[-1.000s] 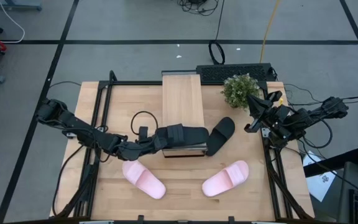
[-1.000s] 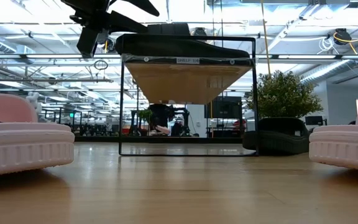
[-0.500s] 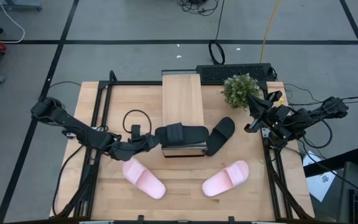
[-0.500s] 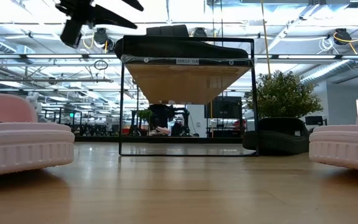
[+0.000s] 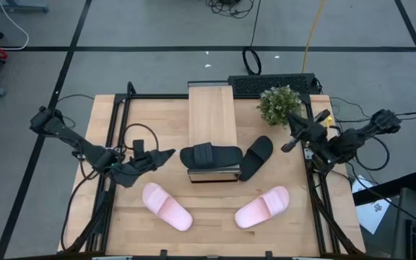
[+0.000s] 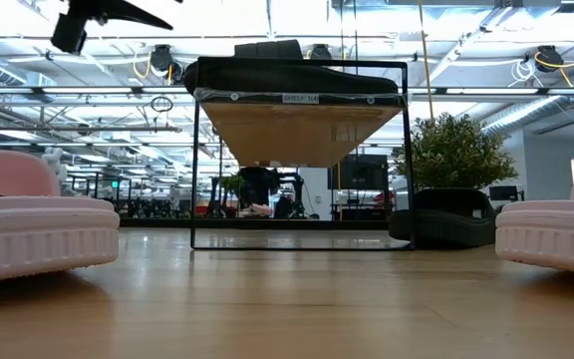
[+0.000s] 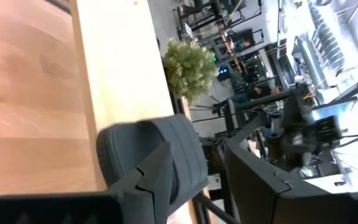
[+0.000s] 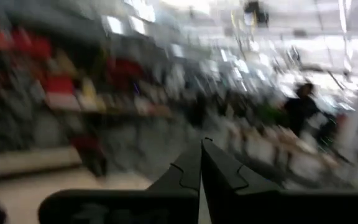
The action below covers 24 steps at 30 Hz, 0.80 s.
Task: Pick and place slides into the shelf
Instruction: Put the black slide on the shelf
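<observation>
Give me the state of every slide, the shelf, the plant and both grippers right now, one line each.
Black slide on the shelf: lying flat on the near end, released.
Second black slide: flat on the table at the shelf's right side.
Left pink slide: flat on the table, untouched.
Right pink slide: flat on the table, untouched.
Shelf: upright, far part bare.
Plant: upright.
Left gripper: open, empty, left of the shelf.
Right gripper: shut, empty, at the right edge.

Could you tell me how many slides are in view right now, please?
4: one black slide lies on the shelf's near end, another black slide lies flat on the table beside the shelf, and two pink ones lie on the table's front.
</observation>
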Tool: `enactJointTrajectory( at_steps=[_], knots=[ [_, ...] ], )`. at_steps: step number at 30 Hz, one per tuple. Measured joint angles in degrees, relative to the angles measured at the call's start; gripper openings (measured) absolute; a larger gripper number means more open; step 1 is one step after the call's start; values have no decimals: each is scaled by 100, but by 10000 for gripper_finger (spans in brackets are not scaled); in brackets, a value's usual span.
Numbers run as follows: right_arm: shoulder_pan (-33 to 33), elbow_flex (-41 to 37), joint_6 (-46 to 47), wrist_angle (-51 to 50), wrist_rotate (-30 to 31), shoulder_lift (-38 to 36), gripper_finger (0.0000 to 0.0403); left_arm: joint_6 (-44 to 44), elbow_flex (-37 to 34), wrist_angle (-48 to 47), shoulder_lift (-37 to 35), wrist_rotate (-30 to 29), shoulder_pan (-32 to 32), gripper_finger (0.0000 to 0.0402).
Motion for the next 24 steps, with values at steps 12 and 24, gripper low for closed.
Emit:
enactJointTrajectory(
  at_steps=[12, 24],
  knots=[
    [2221, -28, 2186, -295, 1377, 177, 2, -21, -5, -587, -300, -54, 21, 140],
    [2809, -1539, 4652, -292, 1376, 194, 2, 53, -7, -646, -294, -41, -1, 140]
  ],
)
